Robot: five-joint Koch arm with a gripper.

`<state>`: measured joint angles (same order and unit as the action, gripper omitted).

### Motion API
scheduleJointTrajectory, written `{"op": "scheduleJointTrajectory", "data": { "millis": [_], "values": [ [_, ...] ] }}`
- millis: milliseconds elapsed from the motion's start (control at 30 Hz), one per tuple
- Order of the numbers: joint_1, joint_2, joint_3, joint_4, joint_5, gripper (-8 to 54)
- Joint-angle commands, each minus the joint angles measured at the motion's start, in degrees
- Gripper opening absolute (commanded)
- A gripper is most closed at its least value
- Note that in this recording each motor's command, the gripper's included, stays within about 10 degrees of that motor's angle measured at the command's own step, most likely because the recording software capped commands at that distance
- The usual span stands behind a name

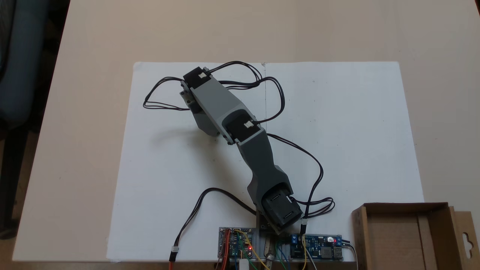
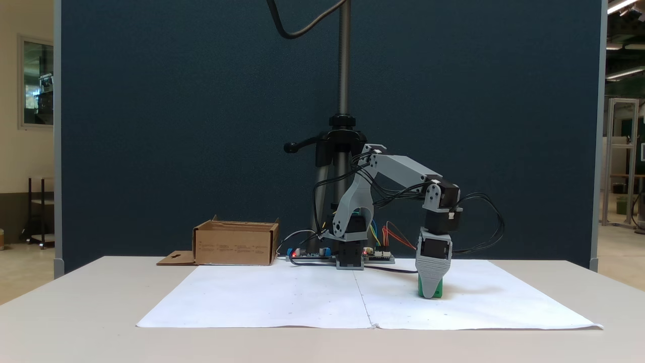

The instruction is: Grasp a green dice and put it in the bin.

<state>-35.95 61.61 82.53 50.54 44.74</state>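
Note:
The green dice [image 2: 439,288] rests on the white paper, right of centre in the side-on fixed view, half covered by a grey finger. My gripper [image 2: 430,291] points straight down with its tip at the paper, right against the dice. A single tapered finger faces the camera and the other jaw lies behind it, so the gap is hidden. From above, the arm [image 1: 221,108] stretches to the upper left and covers both dice and gripper. The bin [image 1: 408,208], a shallow brown cardboard box [image 2: 235,247], stands at the near right corner beside the arm's base.
White paper sheets [image 1: 337,123] cover the table's middle. Circuit boards [image 1: 317,246] and loose black cables [image 1: 161,105] lie around the arm's base and wrist. A tripod [image 2: 344,136] stands behind the base. The bin's flap [image 2: 176,258] lies flat on the table.

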Motion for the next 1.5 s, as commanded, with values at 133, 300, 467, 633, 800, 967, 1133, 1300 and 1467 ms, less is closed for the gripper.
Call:
{"op": "scheduleJointTrajectory", "data": {
  "millis": [133,300,467,633,800,967,1133,1300,1467],
  "values": [
    [-0.09,1.41,1.05,-2.29,4.39,11.8],
    [1.41,6.50,2.37,-2.46,-0.26,11.8],
    [10.37,16.00,3.43,-2.55,-5.45,11.8],
    [22.32,24.61,3.34,-3.43,-13.45,11.8],
    [38.41,29.88,3.43,-3.52,-21.36,11.8],
    [54.58,33.13,3.34,-2.99,-30.50,11.8],
    [71.46,34.54,2.55,-2.37,-39.02,11.8],
    [89.56,35.68,1.93,-0.44,-47.29,11.8],
    [107.23,38.50,1.93,4.39,-55.02,11.7]
  ]
}}
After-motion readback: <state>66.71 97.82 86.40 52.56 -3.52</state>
